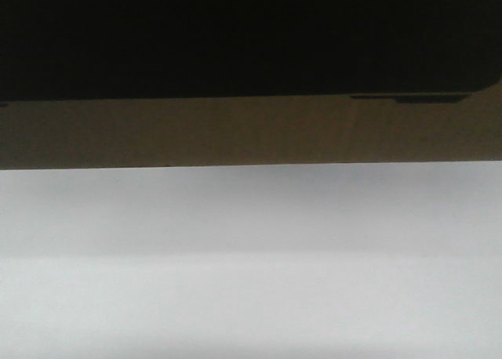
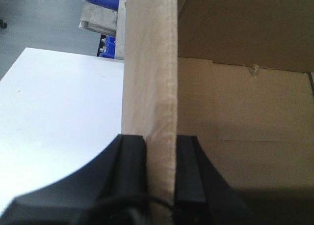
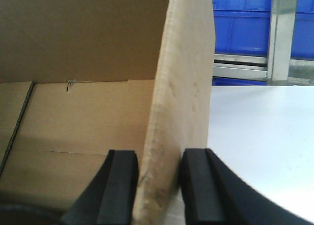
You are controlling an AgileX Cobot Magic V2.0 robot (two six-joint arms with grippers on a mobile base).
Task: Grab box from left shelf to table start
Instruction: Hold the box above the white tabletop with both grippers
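Note:
The box [image 1: 251,132] stands on the white table [image 1: 251,265], filling the top of the front view with its black printed panel [image 1: 235,38] above a brown band. My left gripper [image 2: 161,136] is shut on the box's left wall [image 2: 149,63], one finger outside and one inside the open carton. My right gripper [image 3: 159,152] is shut on the right wall [image 3: 189,63] in the same way. The carton's inside [image 3: 83,112] looks empty. The shelf's steel rail [image 3: 240,63] shows behind the table.
The table [image 2: 54,112] spreads out to the left of the box and also to its right [image 3: 260,131]. Blue bins [image 3: 245,18] sit in the shelf behind. Part of the metal rack [image 2: 98,16] and grey floor [image 2: 39,14] lie beyond the table's far edge.

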